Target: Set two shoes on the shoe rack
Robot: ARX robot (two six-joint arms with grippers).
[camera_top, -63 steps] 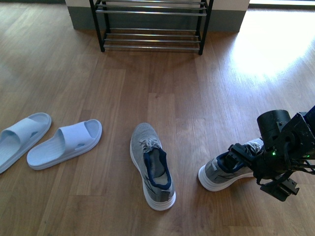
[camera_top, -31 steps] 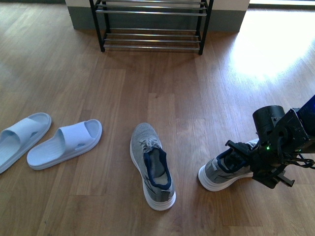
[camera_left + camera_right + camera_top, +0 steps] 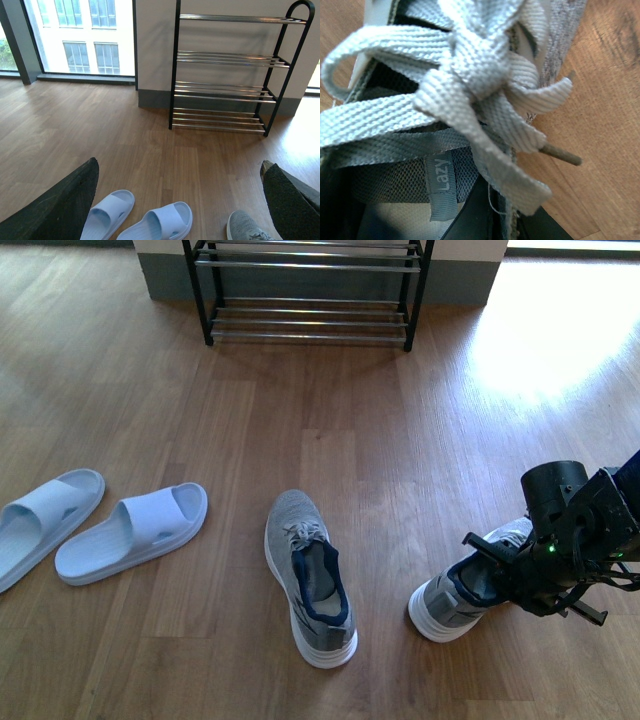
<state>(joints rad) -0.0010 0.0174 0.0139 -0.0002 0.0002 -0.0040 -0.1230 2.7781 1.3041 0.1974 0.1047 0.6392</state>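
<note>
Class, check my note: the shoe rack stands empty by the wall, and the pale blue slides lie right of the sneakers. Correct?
No. The front view shows the pale blue slides lying left of the sneakers, not right. The shoe rack does stand empty by the wall.

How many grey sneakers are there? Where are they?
2. One grey sneaker lies flat on the floor in the middle of the front view. The other sneaker is further right, with the right gripper at its opening. None seems hidden.
</note>
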